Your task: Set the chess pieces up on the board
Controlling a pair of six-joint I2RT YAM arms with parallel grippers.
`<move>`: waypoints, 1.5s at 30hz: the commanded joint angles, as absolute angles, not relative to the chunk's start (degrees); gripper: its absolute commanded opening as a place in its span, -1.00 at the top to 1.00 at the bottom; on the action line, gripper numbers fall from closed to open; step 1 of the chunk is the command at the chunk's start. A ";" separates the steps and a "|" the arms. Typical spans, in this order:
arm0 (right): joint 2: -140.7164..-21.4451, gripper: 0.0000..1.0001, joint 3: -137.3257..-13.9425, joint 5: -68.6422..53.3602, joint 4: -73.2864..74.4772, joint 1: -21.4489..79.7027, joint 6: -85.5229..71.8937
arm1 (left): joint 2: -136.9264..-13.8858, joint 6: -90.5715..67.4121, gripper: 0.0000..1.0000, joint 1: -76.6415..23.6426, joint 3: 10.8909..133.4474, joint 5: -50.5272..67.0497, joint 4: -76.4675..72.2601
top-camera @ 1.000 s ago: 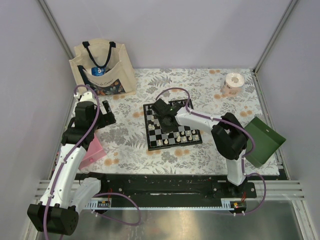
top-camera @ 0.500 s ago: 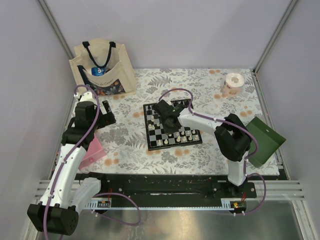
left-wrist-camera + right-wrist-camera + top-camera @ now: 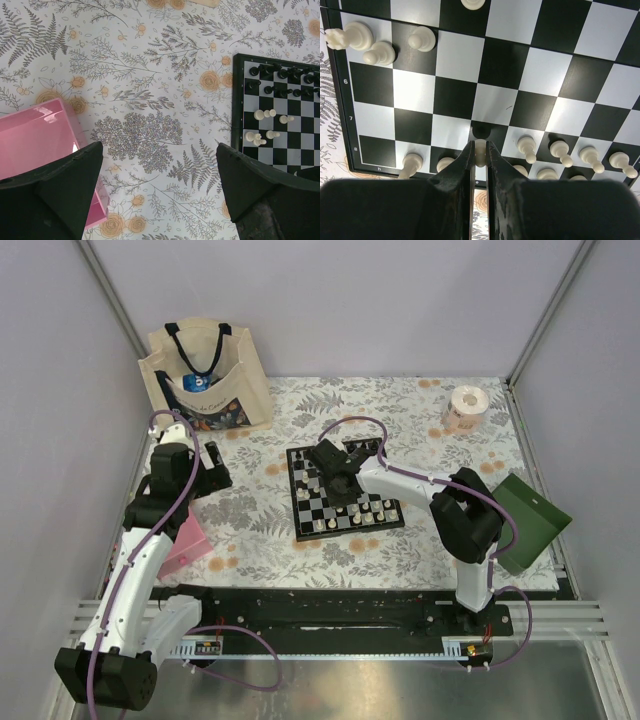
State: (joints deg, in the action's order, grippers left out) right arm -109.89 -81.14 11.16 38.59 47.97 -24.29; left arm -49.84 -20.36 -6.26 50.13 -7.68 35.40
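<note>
The board (image 3: 343, 490) lies mid-table on the flowered cloth, with black pieces (image 3: 280, 80) along its far rows and cream-white pieces (image 3: 365, 512) near the front. My right gripper (image 3: 480, 150) hangs low over the board's white end, shut on a cream-white pawn (image 3: 480, 152) held just above a dark square, in line with a row of white pawns (image 3: 560, 150). In the top view that gripper (image 3: 337, 480) covers the board's middle. Loose white pieces (image 3: 375, 45) stand further along the board. My left gripper (image 3: 160, 165) is open over bare cloth, left of the board (image 3: 237, 100).
A pink box (image 3: 40, 135) lies under the left gripper's left finger. A tote bag (image 3: 205, 375) stands at the back left, a tape roll (image 3: 463, 405) at the back right, and a green bin (image 3: 530, 520) at the right edge.
The right arm has shifted slightly over the board since a second ago and then held still. The left arm has not moved.
</note>
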 commanded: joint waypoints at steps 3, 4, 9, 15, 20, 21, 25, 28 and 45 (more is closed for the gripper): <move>-109.16 0.72 -80.77 12.92 37.53 47.64 -25.58 | -49.13 -19.95 -0.98 -5.98 50.19 -6.77 33.22; -109.33 0.72 -80.68 13.01 37.44 47.46 -25.58 | -49.13 -19.95 -0.98 -5.98 50.19 -6.77 33.31; -109.51 0.72 -80.16 12.57 36.57 47.46 -25.84 | -49.22 -19.95 -0.98 -5.98 50.27 -6.77 33.14; -109.95 0.70 -80.24 12.74 36.83 47.37 -25.75 | -49.04 -19.95 -0.98 -5.98 50.19 -6.86 33.22; -110.30 0.69 -80.33 12.83 36.91 47.29 -25.75 | -49.13 -19.86 -0.98 -5.98 50.27 -6.77 33.22; -110.30 0.69 -80.33 12.83 36.91 47.37 -25.93 | -49.04 -19.95 -0.98 -5.98 50.19 -6.77 33.22; -110.30 0.68 -79.81 13.27 37.09 47.29 -26.02 | -49.04 -19.95 -0.98 -5.98 50.19 -6.77 33.22; -110.39 0.68 -79.72 13.01 37.09 47.28 -26.19 | -49.04 -20.04 -0.98 -5.98 50.27 -6.59 33.22; -110.74 0.53 -79.80 12.13 36.56 46.85 -26.10 | -49.13 -20.04 -0.98 -5.98 50.19 -6.68 33.13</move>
